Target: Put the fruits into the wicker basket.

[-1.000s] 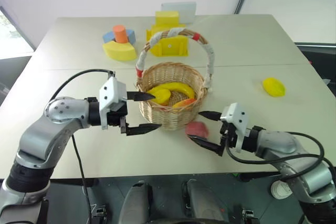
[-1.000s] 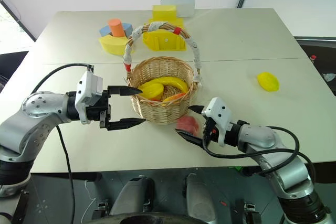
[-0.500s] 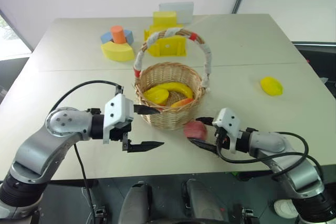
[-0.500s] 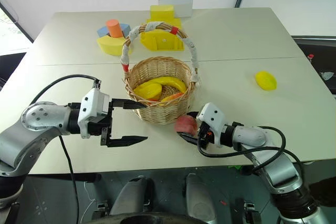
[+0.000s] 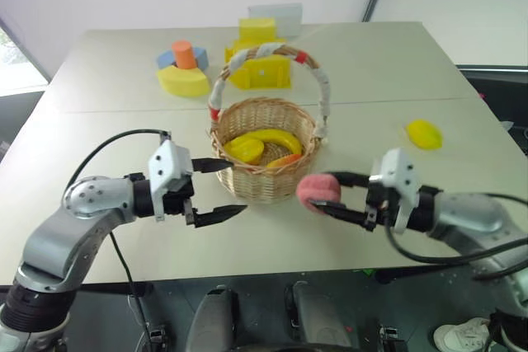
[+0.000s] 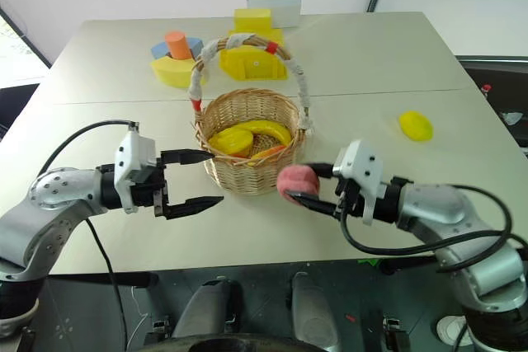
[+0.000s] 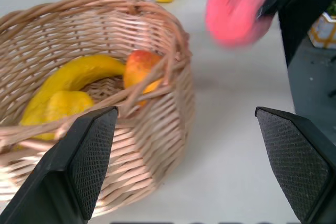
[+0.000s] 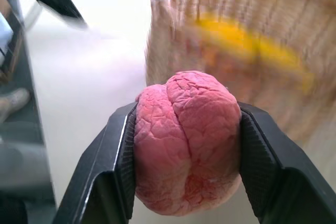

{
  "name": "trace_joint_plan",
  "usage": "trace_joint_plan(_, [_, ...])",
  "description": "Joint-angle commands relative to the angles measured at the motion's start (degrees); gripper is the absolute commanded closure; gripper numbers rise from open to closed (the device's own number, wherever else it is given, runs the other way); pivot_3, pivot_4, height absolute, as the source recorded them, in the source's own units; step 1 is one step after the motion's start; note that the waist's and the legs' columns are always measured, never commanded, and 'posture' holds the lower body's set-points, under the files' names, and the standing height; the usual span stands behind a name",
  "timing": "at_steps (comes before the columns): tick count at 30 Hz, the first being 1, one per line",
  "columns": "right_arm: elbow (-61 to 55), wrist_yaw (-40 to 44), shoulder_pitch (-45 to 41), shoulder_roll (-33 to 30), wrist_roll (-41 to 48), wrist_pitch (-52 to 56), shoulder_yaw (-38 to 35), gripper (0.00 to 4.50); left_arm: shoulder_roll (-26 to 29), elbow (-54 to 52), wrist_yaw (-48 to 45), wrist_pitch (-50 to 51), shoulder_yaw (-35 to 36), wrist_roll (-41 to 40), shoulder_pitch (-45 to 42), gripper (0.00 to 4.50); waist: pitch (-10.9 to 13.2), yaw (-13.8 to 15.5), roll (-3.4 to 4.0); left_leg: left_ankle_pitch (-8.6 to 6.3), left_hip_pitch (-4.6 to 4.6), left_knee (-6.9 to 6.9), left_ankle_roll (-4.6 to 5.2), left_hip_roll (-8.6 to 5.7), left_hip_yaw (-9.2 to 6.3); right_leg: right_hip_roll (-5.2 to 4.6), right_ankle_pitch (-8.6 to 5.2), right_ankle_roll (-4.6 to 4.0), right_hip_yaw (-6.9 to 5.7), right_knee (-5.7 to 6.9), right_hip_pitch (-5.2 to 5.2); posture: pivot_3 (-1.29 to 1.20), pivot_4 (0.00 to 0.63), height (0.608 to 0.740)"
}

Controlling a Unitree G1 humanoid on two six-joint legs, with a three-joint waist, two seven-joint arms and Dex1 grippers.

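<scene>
Pale table (image 5: 388,80), basket (image 5: 266,146) mid-front. Peach (image 5: 318,190) pinched in right gripper (image 5: 324,191), just beside basket's right rim. Left gripper (image 5: 224,190) gaping wide, empty, opposite.

We see the basket (image 8: 247,40) smeared by blur behind the peach (image 8: 186,140). The basket's rim (image 7: 157,72) covers part of the mango (image 7: 140,66) and banana (image 7: 73,77).

**Bright, even light; blur at the wrists**

Soft daylight leaves the table (image 5: 396,72) pale, with faint shadows. The head views are sharp. The wicker basket (image 8: 252,51) smears with motion blur; the peach (image 7: 236,14) blurs too.
</scene>
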Motion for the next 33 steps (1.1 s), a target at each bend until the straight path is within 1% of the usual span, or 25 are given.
trace_joint_plan(1, [0.73,-3.74,-6.16,1.47,-1.58,0.66,3.33,2.39,0.6,-0.49,0.01,-0.99,1.56,-0.21,-0.09,0.0,-0.01,0.35,-0.01,0.0,0.0,0.0,0.0,-0.01,-0.05,0.02,0.0,-0.01,-0.02,0.0,0.02,0.0,0.15,0.74])
trace_joint_plan(4, [7.16,-7.18,-13.16,4.56,-9.29,-0.32,11.01,2.39,-0.13,-1.93,1.18,-0.45,0.94,-0.52,-0.07,0.0,-0.01,0.53,-0.01,0.0,-0.06,-0.01,0.0,-0.01,-0.06,-0.05,-0.02,-0.04,-0.05,-0.02,0.01,0.0,0.15,0.74])
trace_joint_plan(7, [12.49,-9.55,-17.3,8.38,-15.39,-1.63,17.03,2.39,-0.96,-3.17,2.39,-0.19,0.27,-0.72,0.18,0.0,-0.01,0.56,-0.01,0.0,-0.19,-0.01,0.0,-0.06,-0.01,-0.16,-0.01,-0.02,-0.02,-0.03,-0.1,0.0,0.15,0.74])
trace_joint_plan(9, [15.43,-11.19,-19.18,10.86,-18.31,-2.18,19.13,2.39,-1.48,-3.97,3.18,0.02,-0.11,-0.77,0.32,0.0,0.0,0.55,-0.01,0.0,-0.23,-0.01,-0.01,-0.06,-0.01,-0.19,-0.01,-0.02,-0.02,-0.03,-0.15,0.0,0.15,0.74])
trace_joint_plan(11, [17.6,-11.61,-20.3,12.33,-19.91,-2.8,19.55,2.39,-2.14,-4.74,4.1,0.37,-0.42,-0.97,0.39,0.0,0.0,0.57,0.0,0.0,-0.26,-0.01,-0.01,-0.06,-0.01,-0.19,-0.01,-0.02,-0.02,-0.02,-0.18,0.0,0.15,0.74])
trace_joint_plan(15, [16.31,-9.92,-20.03,12.98,-19.74,-4.1,18.27,0.44,-2.62,-5.49,5.14,0.5,-1.06,-1.13,0.37,0.0,0.0,0.57,0.0,0.0,-0.27,-0.01,-0.01,-0.07,-0.02,-0.22,-0.01,-0.02,-0.03,-0.02,-0.17,0.0,0.15,0.74])
trace_joint_plan(16, [14.72,-8.78,-19.63,12.35,-19.61,-5.73,17.58,0.04,-2.8,-5.46,5.36,0.55,-1.23,-1.19,0.13,0.0,0.01,0.54,0.01,0.0,-0.27,-0.01,-0.01,-0.07,-0.01,-0.22,-0.01,-0.02,-0.03,-0.02,-0.17,0.0,0.15,0.74])
trace_joint_plan(18, [11.11,-5.51,-18.25,10.66,-17.77,-8.63,15.32,0.04,-3.06,-5.28,5.56,0.64,-1.49,-1.25,-0.34,0.0,0.01,0.55,0.01,0.0,-0.27,-0.01,0.0,-0.06,-0.02,-0.19,-0.01,-0.02,-0.03,-0.02,-0.19,0.0,0.15,0.74])
trace_joint_plan(20, [6.65,-2.13,-15.27,7.9,-11.18,-5.98,9.86,0.04,-3.17,-5.17,5.56,0.62,-1.7,-1.24,-0.63,0.0,0.0,0.73,0.01,0.0,-0.27,-0.02,0.0,-0.05,-0.04,-0.19,-0.01,-0.02,-0.05,-0.03,-0.17,0.0,0.15,0.74])
trace_joint_plan(23, [2.07,1.54,-8.86,2.49,-1.92,-1.23,1.07,0.04,-3.29,-4.85,5.44,0.47,-1.92,-1.12,-0.86,0.0,0.0,0.86,0.0,-0.01,-0.25,-0.02,0.01,-0.07,-0.08,-0.24,-0.01,-0.02,-0.08,-0.07,-0.07,0.0,0.15,0.74])
trace_joint_plan(25, [1.47,3.51,-2.28,-1.59,-0.3,-0.2,-4.93,0.04,-3.61,-4.52,5.4,0.34,-2.46,-1.0,-1.42,0.0,0.0,0.8,0.0,-0.01,-0.22,-0.02,0.01,-0.08,-0.07,-0.25,-0.01,-0.02,-0.08,-0.12,-0.02,0.0,0.15,0.74])
trace_joint_plan(27, [4.93,2.73,3.04,-4.41,-4.07,-1.25,-8.93,0.04,-4.12,-4.04,5.26,0.11,-3.27,-0.78,-2.28,0.0,0.0,0.79,-0.01,-0.01,-0.17,-0.01,0.01,-0.08,-0.07,-0.24,-0.01,-0.02,-0.07,-0.12,0.03,0.0,0.15,0.74])
trace_joint_plan(29, [10.92,0.25,5.1,-5.68,-9.47,-3.91,-9.52,0.04,-4.78,-3.64,5.37,0.0,-4.11,-0.62,-3.24,0.0,0.0,0.47,-0.01,-0.01,-0.13,-0.01,0.01,-0.08,-0.01,-0.22,-0.01,-0.02,-0.04,-0.11,0.05,0.0,0.15,0.74])
trace_joint_plan(31, [18.91,-3.04,5.18,-5.97,-15.57,-7.4,-8.5,0.04,-5.63,-3.26,5.47,-0.06,-5.21,-0.37,-4.35,0.0,-0.01,0.23,0.0,-0.01,-0.02,0.0,0.01,-0.09,0.13,-0.13,-0.02,-0.03,0.04,-0.1,0.06,0.0,0.15,0.74])
trace_joint_plan(33, [27.24,-6.95,3.32,-5.49,-20.86,-9.97,-7.04,0.04,-6.4,-2.98,5.49,-0.17,-6.18,-0.01,-5.26,0.0,-0.01,0.25,0.0,0.0,0.05,0.0,0.01,-0.12,0.17,-0.06,-0.03,-0.05,0.09,-0.06,0.08,0.0,0.15,0.74])
